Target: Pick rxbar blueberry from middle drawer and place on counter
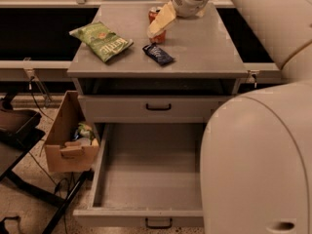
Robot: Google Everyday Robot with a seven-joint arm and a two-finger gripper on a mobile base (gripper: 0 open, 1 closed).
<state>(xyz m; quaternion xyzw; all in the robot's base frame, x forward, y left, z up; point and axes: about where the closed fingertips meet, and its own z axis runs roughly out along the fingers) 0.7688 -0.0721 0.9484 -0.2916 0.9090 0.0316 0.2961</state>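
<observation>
The rxbar blueberry (158, 54), a dark blue flat bar, lies on the grey counter (204, 48) near its front middle. My gripper (158, 26) hangs above the counter just behind the bar, lifted clear of it, with its pale fingers (163, 19) pointing down to the left and nothing in them. The middle drawer (146, 174) is pulled out below, and its grey floor is bare.
A green crisp bag (101, 40) lies on the counter's left part. A red can (156, 14) stands behind my gripper. A shut drawer front (158, 108) sits above the open one. A cardboard box (70, 143) stands on the floor to the left. My arm's pale body (258, 165) fills the right side.
</observation>
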